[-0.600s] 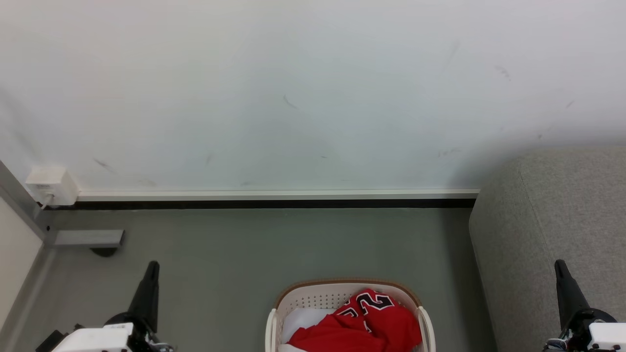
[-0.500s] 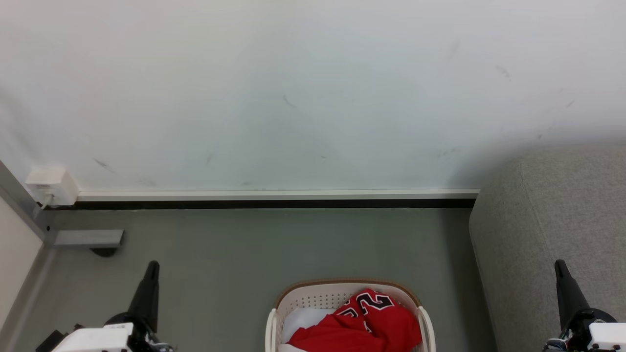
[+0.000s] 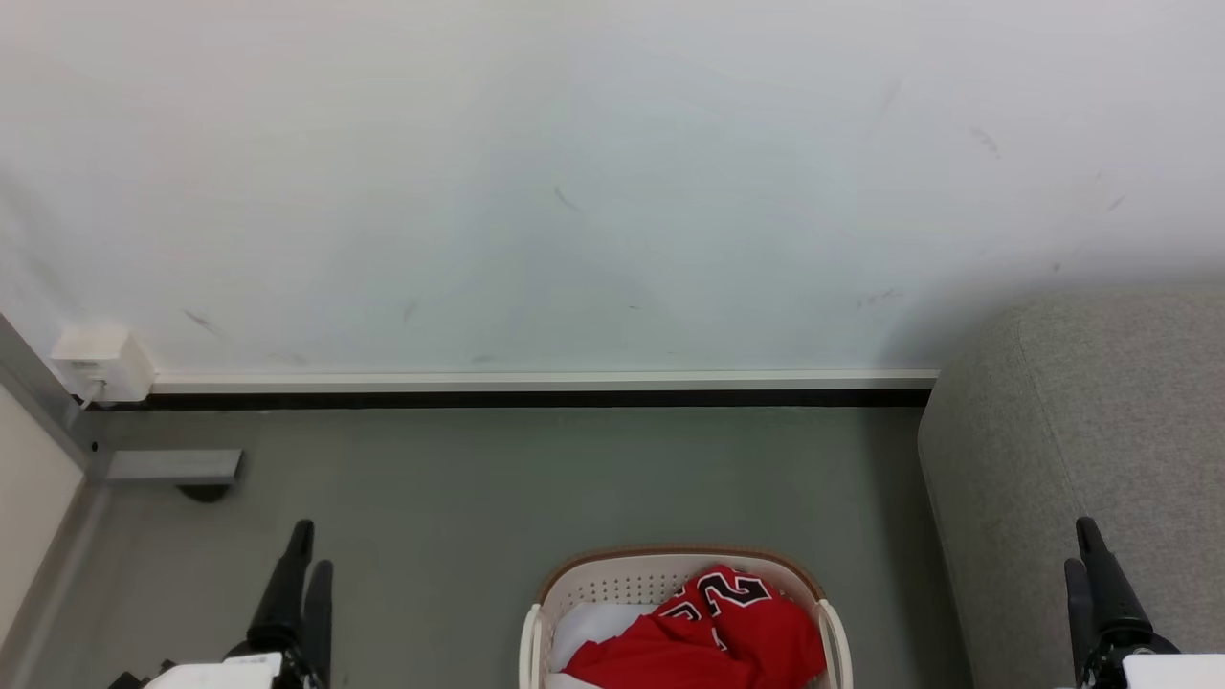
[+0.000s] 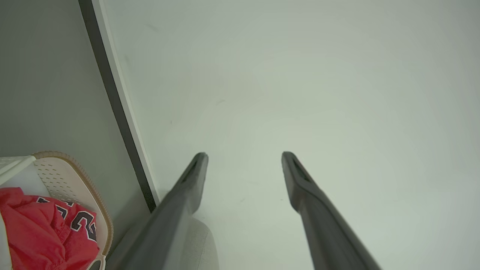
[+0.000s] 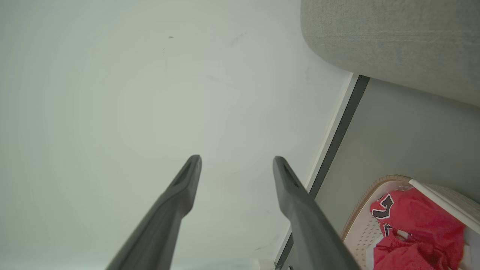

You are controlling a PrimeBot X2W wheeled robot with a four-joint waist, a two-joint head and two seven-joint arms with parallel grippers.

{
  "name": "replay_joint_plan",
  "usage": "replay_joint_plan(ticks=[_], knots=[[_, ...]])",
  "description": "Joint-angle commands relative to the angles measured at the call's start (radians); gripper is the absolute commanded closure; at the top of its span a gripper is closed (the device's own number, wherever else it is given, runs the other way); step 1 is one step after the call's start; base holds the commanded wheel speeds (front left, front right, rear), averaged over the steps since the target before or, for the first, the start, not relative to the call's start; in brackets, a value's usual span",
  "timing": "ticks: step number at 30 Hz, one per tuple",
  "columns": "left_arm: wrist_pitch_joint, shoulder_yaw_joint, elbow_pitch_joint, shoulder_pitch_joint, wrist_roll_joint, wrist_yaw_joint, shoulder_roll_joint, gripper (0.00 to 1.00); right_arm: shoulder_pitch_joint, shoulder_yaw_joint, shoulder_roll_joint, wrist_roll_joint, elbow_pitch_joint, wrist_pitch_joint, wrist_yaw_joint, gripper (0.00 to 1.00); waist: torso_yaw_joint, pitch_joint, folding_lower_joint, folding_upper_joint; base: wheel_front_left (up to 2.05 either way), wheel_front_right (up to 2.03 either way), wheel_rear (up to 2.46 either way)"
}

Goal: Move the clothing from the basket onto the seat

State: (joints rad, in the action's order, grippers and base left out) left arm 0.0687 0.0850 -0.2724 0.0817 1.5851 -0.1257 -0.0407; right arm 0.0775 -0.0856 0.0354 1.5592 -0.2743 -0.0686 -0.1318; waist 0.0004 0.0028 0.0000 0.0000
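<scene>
Both pincers are empty, and each has its two dark fingers spread apart. In the head view the left pincer (image 3: 312, 547) rises at the lower left and the right pincer (image 3: 1078, 545) at the lower right. Both point up and away toward the pale wall (image 3: 593, 191). In the wrist views the gap shows plainly on the left pincer (image 4: 244, 154) and the right pincer (image 5: 237, 157), with bare wall between the fingertips.

The basket (image 3: 670, 554) stands on the grey floor (image 3: 478, 478) between the two pincers, about midway and below their tips. Its rounded far end faces the wall. Its near part is cut off by the picture's edge, so its long axis cannot be told.

The clothing (image 3: 737, 636) lies inside it, a red heap slanting from the left pincer's side near the robot up toward the right pincer's side. The black numerals are at the far end, tilted. A white cloth (image 3: 586, 627) lies under it on the left pincer's side.

From the left wrist the basket (image 4: 98, 204) and clothing (image 4: 37, 228) sit to the lower left of the fingers. From the right wrist the basket (image 5: 362, 204) and clothing (image 5: 416, 225) sit to the lower right.

The seat (image 3: 1101, 421) is directly behind and beside the right pincer, well apart from the left one. Its rounded edge is toward the basket. Seen from the right wrist, the seat (image 5: 393, 41) is at the upper right, beyond the fingertips.
</scene>
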Motion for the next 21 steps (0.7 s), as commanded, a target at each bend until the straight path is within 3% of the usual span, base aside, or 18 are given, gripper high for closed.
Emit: replay_joint_plan(ticks=[1,11,21], knots=[[-0.013,-0.005,0.018,0.016,-0.015,-0.003,-0.006,0.00,0.014,0.005,0.010,-0.030,0.019,0.012,0.000,0.00,0.000,0.000,0.0000,0.0000,0.00,0.00,0.00],[-0.058,-0.016,0.020,0.014,-0.131,-0.002,-0.007,0.00,0.002,0.018,0.011,-0.225,0.058,0.057,0.000,0.00,0.003,-0.001,0.0000,0.0000,0.00,0.00,0.00],[-0.098,-0.031,0.036,0.010,-0.321,0.021,-0.008,0.00,-0.011,0.053,0.012,-0.483,0.106,0.097,0.001,0.00,0.005,-0.002,0.0000,0.0000,0.00,0.00,0.00]])
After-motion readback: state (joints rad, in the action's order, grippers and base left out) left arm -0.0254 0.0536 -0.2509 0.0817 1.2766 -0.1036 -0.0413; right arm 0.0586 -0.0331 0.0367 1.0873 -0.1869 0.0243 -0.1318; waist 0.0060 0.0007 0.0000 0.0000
